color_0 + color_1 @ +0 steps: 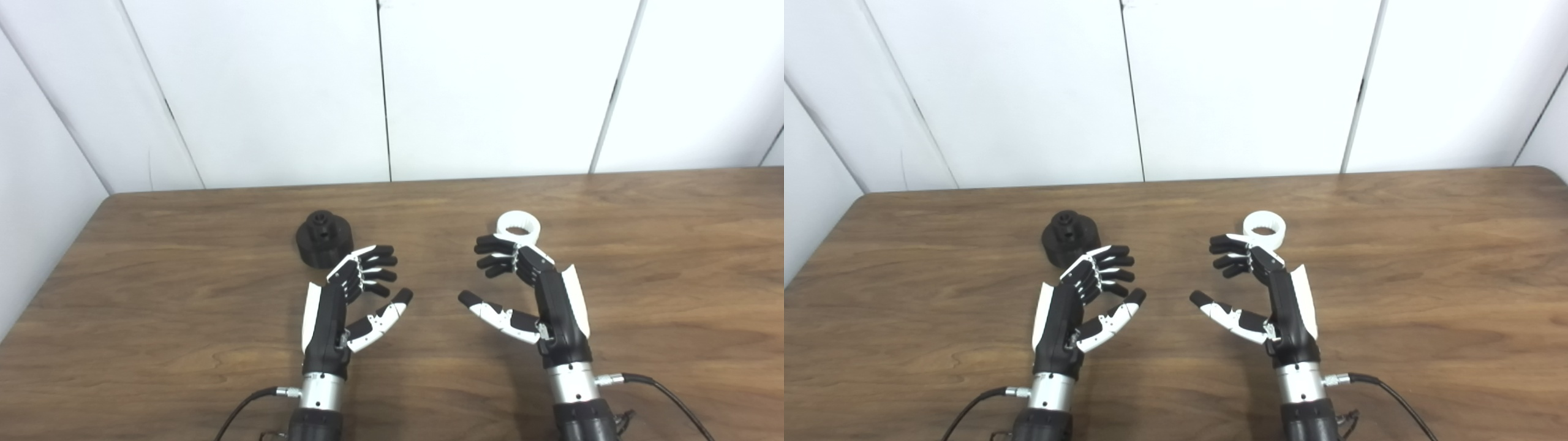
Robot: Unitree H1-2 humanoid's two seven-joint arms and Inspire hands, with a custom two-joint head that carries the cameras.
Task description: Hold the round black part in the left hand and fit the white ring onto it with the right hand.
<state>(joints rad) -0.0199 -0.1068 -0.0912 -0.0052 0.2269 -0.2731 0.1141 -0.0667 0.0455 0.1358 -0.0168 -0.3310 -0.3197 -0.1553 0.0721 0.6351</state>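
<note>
1. We see both hands empty, fingers spread with thumbs apart, palms facing each other over the wooden surface. Nothing is grasped yet.
2. Our left hand sits just in front of the round black part, with its fingertips near the part's near right edge; we cannot tell if they touch it.
3. Our right hand sits just in front of the white ring, with its fingertips close to the ring's near left edge. Contact is unclear there too.
4. The round black part rests flat on the surface, wide base down, with a smaller raised hub on top. The two pieces are well apart from each other.
5. Handling guess for the black part: rigid, probably moulded or printed plastic, light to moderate weight, not fragile. We judge the best hold is around the wide lower body, so the hub stays clear for the ring.
6. Handling guess for the ring: stiff, light, thin-walled, and lying flat, so it could skid when nudged. We would pinch across the outer rim with thumb against fingers, keeping the bore unobstructed.
7. Risk: a ring tilted in the pinch may jam on the hub.
</note>
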